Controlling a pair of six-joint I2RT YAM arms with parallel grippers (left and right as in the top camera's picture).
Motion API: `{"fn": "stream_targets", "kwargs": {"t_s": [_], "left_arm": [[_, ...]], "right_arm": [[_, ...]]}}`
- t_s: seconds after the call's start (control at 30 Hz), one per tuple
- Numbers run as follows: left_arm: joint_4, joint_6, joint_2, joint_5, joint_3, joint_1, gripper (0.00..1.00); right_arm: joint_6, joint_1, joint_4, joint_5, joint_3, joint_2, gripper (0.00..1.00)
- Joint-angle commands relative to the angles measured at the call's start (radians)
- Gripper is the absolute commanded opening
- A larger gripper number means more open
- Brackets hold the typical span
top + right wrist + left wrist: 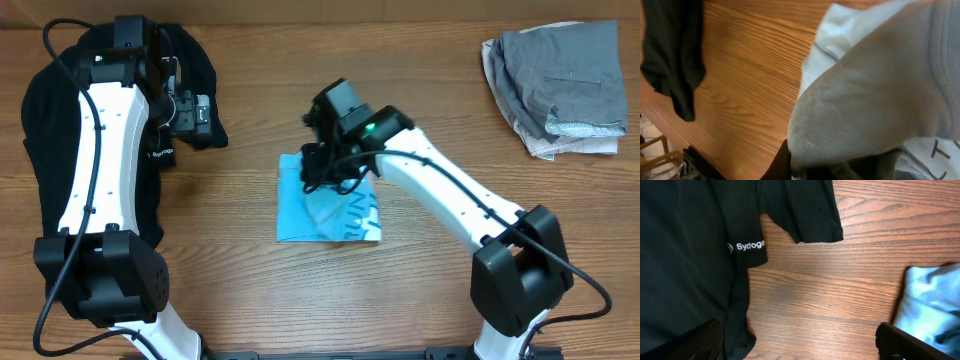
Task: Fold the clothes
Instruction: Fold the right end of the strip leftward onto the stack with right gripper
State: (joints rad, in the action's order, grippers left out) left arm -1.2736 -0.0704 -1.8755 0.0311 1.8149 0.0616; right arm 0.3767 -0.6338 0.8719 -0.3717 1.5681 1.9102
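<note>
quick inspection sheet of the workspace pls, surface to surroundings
surface: wooden table, bare wood between garments
job's things: light blue T-shirt folded at centre; black shirt spread at left
clutter: grey clothes pile, far right corner
grippers: left gripper open above black shirt's edge; right gripper shut on the light blue T-shirt
cables: black cables along both arms
surroundings: wooden frame past table edge, blurred

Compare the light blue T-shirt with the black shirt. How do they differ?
The light blue T-shirt lies folded into a compact rectangle mid-table; the black shirt sprawls unfolded at the left and looks larger. The right tool is shut on the light blue T-shirt's edge; the left tool hangs open over the black shirt. Both carry white print.
</note>
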Motion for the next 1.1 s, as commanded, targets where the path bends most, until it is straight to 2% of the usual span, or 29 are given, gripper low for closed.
{"fn": "stream_targets", "kwargs": {"t_s": [0.0,0.07,0.1,0.13,0.17,0.23,0.43,0.5,0.57,0.7,0.87,1.03,1.07], "left_arm": [[0.006,0.023,0.015,0.003,0.021,0.006,1.0],[0.009,0.023,0.015,0.003,0.021,0.006,1.0],[0.013,0.022,0.015,0.002,0.02,0.006,1.0],[0.014,0.023,0.015,0.002,0.02,0.006,1.0],[0.018,0.023,0.015,0.003,0.021,0.006,1.0],[0.021,0.022,0.015,0.003,0.021,0.006,1.0],[0.031,0.022,0.014,0.002,0.02,0.006,1.0],[0.036,0.022,0.011,0.002,0.02,0.006,1.0],[0.037,0.022,0.005,0.002,0.02,0.006,1.0],[0.037,0.022,-0.008,0.002,0.02,0.006,1.0],[0.037,0.022,-0.014,0.002,0.02,0.006,1.0],[0.049,0.022,-0.014,0.002,0.02,0.006,1.0],[0.05,0.022,-0.014,0.002,0.02,0.006,1.0]], "right_arm": [[0.043,-0.046,-0.042,0.005,0.023,0.01,0.1],[0.012,-0.073,-0.06,-0.02,0.023,0.018,0.45],[-0.024,-0.087,-0.058,-0.022,0.023,0.018,0.72],[-0.034,-0.09,-0.052,-0.022,0.026,0.016,0.8],[-0.035,-0.091,-0.017,-0.011,0.041,0.013,0.93],[-0.031,-0.075,0.039,0.014,0.065,0.005,0.98],[-0.037,-0.002,0.195,0.087,0.105,-0.014,0.96],[-0.062,0.014,0.223,0.09,0.086,-0.008,0.88],[-0.091,0.013,0.22,0.09,0.064,0.002,0.83],[-0.097,-0.003,0.196,0.09,0.04,0.039,0.79],[-0.097,-0.022,0.183,0.083,0.02,0.068,0.59],[-0.097,-0.033,0.159,0.084,0.002,0.101,0.58],[-0.096,-0.033,0.154,0.083,0.002,0.111,0.54]]}}
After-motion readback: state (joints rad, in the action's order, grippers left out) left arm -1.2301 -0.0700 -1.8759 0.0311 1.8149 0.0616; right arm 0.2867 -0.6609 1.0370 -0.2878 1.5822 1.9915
